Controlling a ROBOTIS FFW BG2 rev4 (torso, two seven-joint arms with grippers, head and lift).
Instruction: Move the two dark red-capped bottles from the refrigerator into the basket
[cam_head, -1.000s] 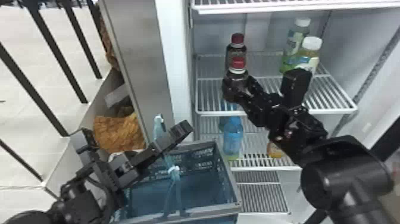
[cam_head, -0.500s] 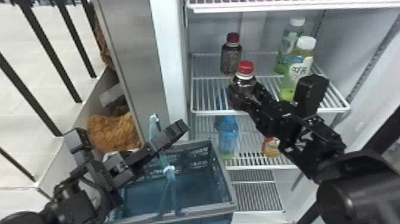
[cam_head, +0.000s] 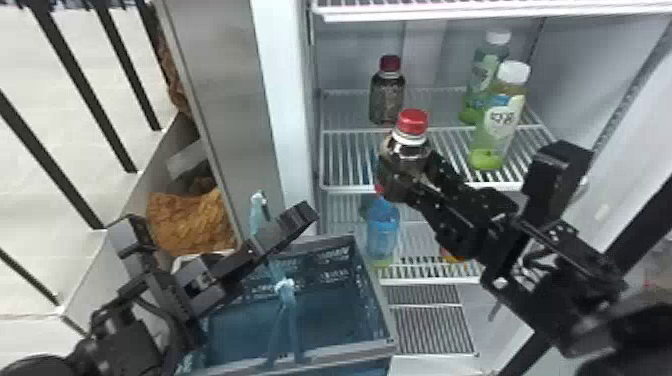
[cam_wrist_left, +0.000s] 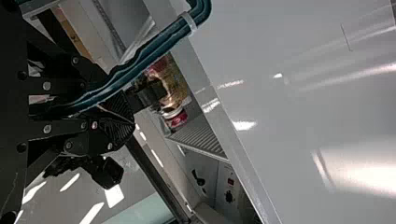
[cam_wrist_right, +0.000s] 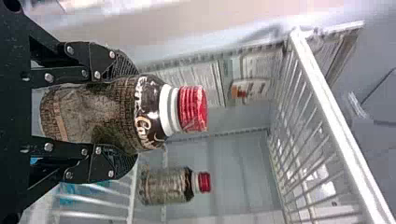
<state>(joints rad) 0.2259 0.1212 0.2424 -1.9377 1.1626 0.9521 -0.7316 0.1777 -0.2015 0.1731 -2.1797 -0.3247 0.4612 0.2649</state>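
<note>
The near dark red-capped bottle (cam_head: 405, 155) is held upright in front of the middle shelf's edge by my right gripper (cam_head: 417, 175). In the right wrist view, both fingers of the right gripper (cam_wrist_right: 130, 114) press the sides of this bottle (cam_wrist_right: 102, 109). The other dark bottle (cam_head: 387, 97) stands on the middle shelf behind it. At the basket's back left, my left gripper (cam_head: 260, 245) is shut on the blue cord handle (cam_head: 286, 300) of the basket (cam_head: 345, 352). The left wrist view has the cord (cam_wrist_left: 149, 56) running between the left gripper's (cam_wrist_left: 123, 116) closed fingers.
Two white-capped green bottles (cam_head: 500, 117) stand on the middle shelf (cam_head: 345, 189) at right. Below are a blue bottle (cam_head: 383, 230) and an orange one (cam_head: 452, 254). The open basket is in front of the fridge's lower left, beside the frame (cam_head: 292, 100).
My right gripper has brought the held bottle outward, toward the robot and away from the one on the shelf. The left gripper keeps its hold on the cord handle. The head view has shifted slightly.
</note>
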